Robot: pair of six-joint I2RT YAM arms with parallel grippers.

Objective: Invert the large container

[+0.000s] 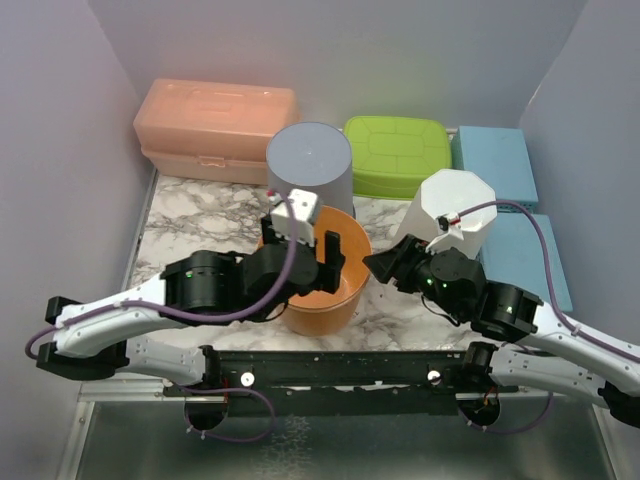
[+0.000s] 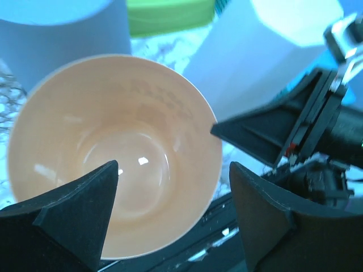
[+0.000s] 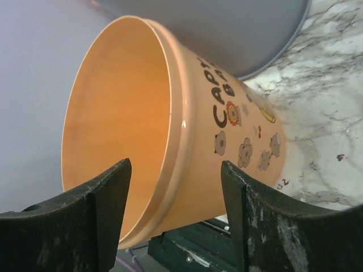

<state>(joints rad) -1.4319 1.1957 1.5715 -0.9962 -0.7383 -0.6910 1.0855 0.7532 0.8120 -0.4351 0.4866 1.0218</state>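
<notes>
A large orange plastic bucket [image 1: 325, 290] stands mouth-up, axis vertical, near the front edge of the white marble tabletop [image 1: 200, 215]. The left gripper [image 2: 173, 175] hangs spread just above its rim; the right gripper [image 3: 176, 167], also spread, faces its wall from the right. An upturned grey tub [image 1: 310, 160] crowds behind.

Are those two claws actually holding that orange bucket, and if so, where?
Nothing is held. The left gripper stands open astride the orange bucket's rim, not closed on it; the right gripper is open beside the bucket.
</notes>
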